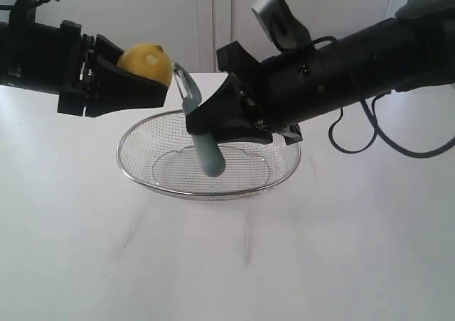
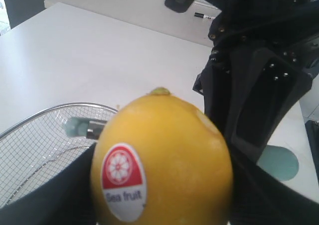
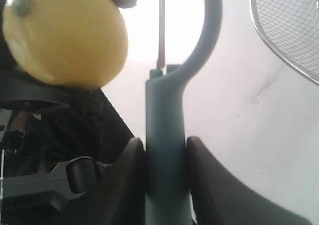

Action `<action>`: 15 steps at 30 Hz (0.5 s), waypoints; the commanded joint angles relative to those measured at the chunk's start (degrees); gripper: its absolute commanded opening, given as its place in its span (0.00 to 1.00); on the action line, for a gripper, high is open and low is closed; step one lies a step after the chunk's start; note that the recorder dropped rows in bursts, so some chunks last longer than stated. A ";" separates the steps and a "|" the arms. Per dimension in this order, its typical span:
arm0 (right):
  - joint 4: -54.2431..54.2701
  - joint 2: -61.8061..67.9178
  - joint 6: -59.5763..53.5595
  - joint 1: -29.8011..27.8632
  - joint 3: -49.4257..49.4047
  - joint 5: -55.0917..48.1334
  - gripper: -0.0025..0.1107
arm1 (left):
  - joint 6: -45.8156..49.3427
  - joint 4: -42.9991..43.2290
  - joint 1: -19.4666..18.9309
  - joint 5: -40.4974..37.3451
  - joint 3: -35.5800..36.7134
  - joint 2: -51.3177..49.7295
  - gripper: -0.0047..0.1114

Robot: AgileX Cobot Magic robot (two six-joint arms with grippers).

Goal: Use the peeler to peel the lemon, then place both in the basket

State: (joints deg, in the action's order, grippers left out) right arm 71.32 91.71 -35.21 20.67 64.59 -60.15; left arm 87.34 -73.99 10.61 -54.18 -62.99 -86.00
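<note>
My left gripper (image 1: pixel 135 76) is shut on the bright yellow lemon (image 1: pixel 146 62), held above the table at the left. The lemon (image 2: pixel 164 160) fills the left wrist view and carries a red and white sticker. My right gripper (image 1: pixel 213 118) is shut on the pale teal peeler (image 1: pixel 202 140), handle end hanging down over the basket (image 1: pixel 142 175). The peeler's blade head (image 1: pixel 183 76) points up, just right of the lemon and close to its skin. In the right wrist view the peeler handle (image 3: pixel 164 145) sits pinched between both fingers, with the lemon (image 3: pixel 65 36) beyond the blade loop.
The silver wire-mesh basket (image 2: pixel 30 150) stands on the white table under both grippers, with nothing in it. A black cable (image 1: pixel 370 133) hangs from the right arm over the table. The peeler's pale round handle end shows past the right gripper in the left wrist view.
</note>
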 commanded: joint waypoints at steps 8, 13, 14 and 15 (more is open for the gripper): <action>4.90 0.32 -2.23 -0.05 -0.11 -5.16 0.02 | -0.10 -1.72 -0.29 -0.91 -0.39 0.29 0.04; 5.91 0.32 -2.23 -0.05 -0.11 -3.91 0.02 | -0.10 -1.72 -0.29 -0.91 -0.39 0.29 0.04; 6.19 0.32 -2.23 -0.05 -0.11 -3.76 0.02 | -0.10 -1.72 -0.29 -0.91 -0.39 0.29 0.04; 6.43 0.32 -2.23 -0.05 -0.11 -3.53 0.02 | -0.10 -1.72 -0.29 -0.91 -0.39 0.29 0.04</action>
State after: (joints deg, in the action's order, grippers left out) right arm 76.11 92.22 -36.55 20.67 64.59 -64.09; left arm 87.34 -73.99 10.61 -54.18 -62.99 -86.00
